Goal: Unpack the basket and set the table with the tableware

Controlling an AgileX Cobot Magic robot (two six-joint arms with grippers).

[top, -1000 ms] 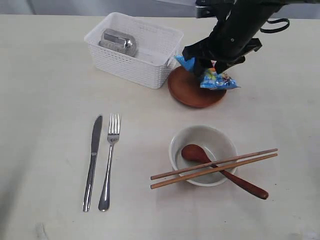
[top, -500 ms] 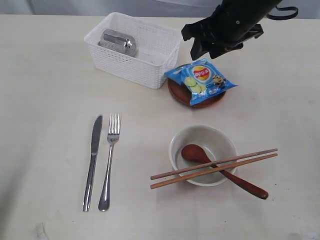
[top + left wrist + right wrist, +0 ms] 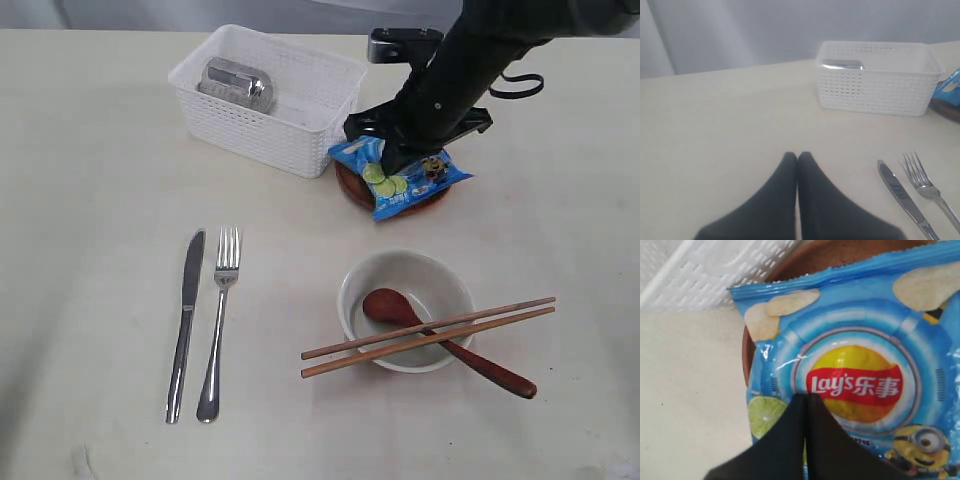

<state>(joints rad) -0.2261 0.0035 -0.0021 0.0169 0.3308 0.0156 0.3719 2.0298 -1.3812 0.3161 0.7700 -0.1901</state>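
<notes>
The blue chips packet (image 3: 408, 188) (image 3: 855, 365) lies flat on the small brown plate (image 3: 347, 183) (image 3: 840, 251), just right of the white basket (image 3: 255, 135) (image 3: 875, 87). My right gripper (image 3: 390, 160) (image 3: 806, 396) is shut, its tips together low over the packet's printed face; nothing shows between them. The steel cup (image 3: 237, 82) (image 3: 842, 64) lies inside the basket. Knife (image 3: 185, 320) (image 3: 900, 192) and fork (image 3: 218, 320) (image 3: 926, 182) lie side by side on the table (image 3: 90, 200). My left gripper (image 3: 797, 156) is shut and empty over bare table, outside the exterior view.
An off-white bowl (image 3: 352, 290) stands at the front right with a dark wooden spoon (image 3: 490, 370) in it and wooden chopsticks (image 3: 500, 318) laid across its rim. The basket wall (image 3: 715, 270) stands right beside the plate.
The right gripper, open and raised above the plate before, has come down onto the packet and shut. The packet has turned and shifted slightly on the plate.
</notes>
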